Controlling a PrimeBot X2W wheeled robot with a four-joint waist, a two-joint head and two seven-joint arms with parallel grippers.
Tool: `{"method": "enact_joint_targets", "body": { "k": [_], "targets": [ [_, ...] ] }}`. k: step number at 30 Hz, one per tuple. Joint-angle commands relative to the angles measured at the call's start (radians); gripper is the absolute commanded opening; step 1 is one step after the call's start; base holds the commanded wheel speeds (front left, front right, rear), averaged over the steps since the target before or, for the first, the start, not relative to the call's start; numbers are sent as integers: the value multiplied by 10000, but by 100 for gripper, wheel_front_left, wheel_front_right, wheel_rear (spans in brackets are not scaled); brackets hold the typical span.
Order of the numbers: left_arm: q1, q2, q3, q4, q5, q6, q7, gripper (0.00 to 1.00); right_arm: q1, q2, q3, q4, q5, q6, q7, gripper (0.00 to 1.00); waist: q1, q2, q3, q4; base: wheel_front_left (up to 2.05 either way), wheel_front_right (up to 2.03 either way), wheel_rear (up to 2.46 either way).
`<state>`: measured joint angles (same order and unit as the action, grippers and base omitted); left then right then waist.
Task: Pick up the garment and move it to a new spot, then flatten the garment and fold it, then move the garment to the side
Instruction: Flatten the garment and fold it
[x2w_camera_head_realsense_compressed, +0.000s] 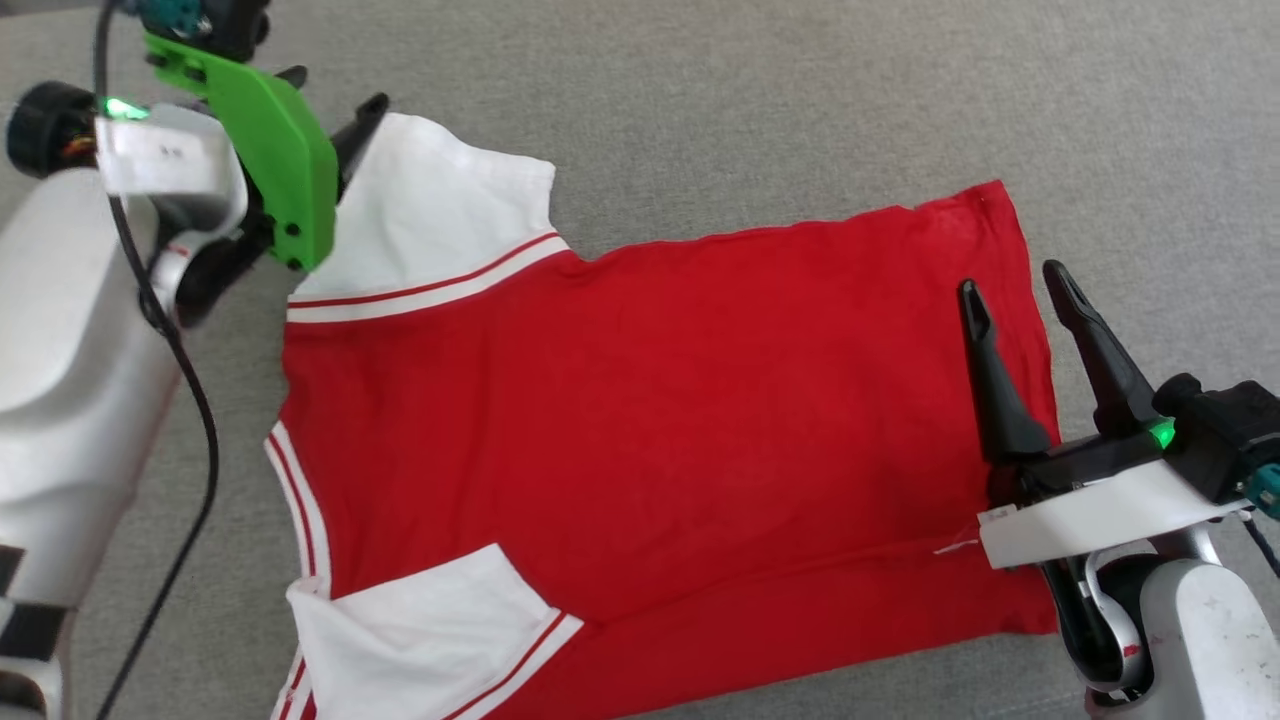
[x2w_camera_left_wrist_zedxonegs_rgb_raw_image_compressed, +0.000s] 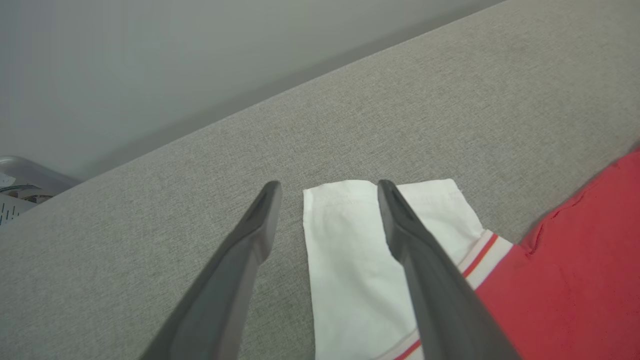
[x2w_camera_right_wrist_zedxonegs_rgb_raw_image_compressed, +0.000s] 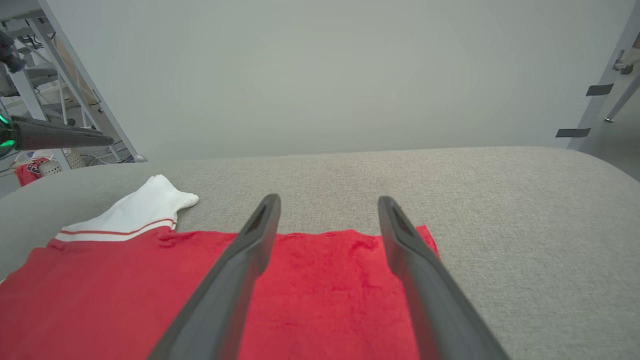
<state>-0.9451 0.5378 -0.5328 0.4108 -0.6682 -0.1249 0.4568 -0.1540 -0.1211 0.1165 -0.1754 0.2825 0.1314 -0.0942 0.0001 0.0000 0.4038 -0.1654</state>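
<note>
lying flat on the grey surface (x2w_camera_head_realsense_compressed: 760, 90), the garment (x2w_camera_head_realsense_compressed: 650, 420) was spread sideways with its hem under the right gripper (x2w_camera_head_realsense_compressed: 1012, 280), whose jaws were wide apart and empty. left gripper (x2w_camera_left_wrist_zedxonegs_rgb_raw_image_compressed: 328, 184) was also spread and empty, straddling the far white sleeve (x2w_camera_head_realsense_compressed: 440, 210) edge. bare surface ran beyond sleeve and hem.

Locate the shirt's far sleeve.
In the head view the sleeve lies flat on the grey surface at upper left, at the open left gripper's fingertips, its striped trim meeting the red shirt.
</note>
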Motion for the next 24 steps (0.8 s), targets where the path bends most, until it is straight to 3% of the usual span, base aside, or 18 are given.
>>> {"method": "enact_joint_targets", "body": {
  "k": [1,7,16,17,18,24],
  "targets": [
    [-384,160,-117,230,-273,-54,412,100,-236,80,90,69,-47,-7,-117,100,-1,0,1014,-1006,0,0,0],
    [-1414,835,-820,1166,-985,-56,1908,100,-443,242,293,342,39,-7,-292,100,-1,0,1413,-1378,0,0,0],
    [-1671,1150,-1350,2513,-1384,-56,2383,99,-540,300,534,436,236,-7,-364,100,-1,0,1573,-1537,0,0,0],
    [-1622,1143,-1429,2583,-1458,-56,2498,64,-549,292,539,448,243,-7,-368,100,-1,0,1561,-1530,0,0,0],
    [-1552,1119,-1488,2657,-1602,-57,2645,4,-556,278,536,461,249,-7,-371,100,-1,0,1540,-1514,0,0,0],
    [-1348,1021,-1728,2657,-2099,-57,2890,0,-547,185,400,468,215,-7,-319,100,-1,0,1377,-1304,0,0,0]
  ]
}}
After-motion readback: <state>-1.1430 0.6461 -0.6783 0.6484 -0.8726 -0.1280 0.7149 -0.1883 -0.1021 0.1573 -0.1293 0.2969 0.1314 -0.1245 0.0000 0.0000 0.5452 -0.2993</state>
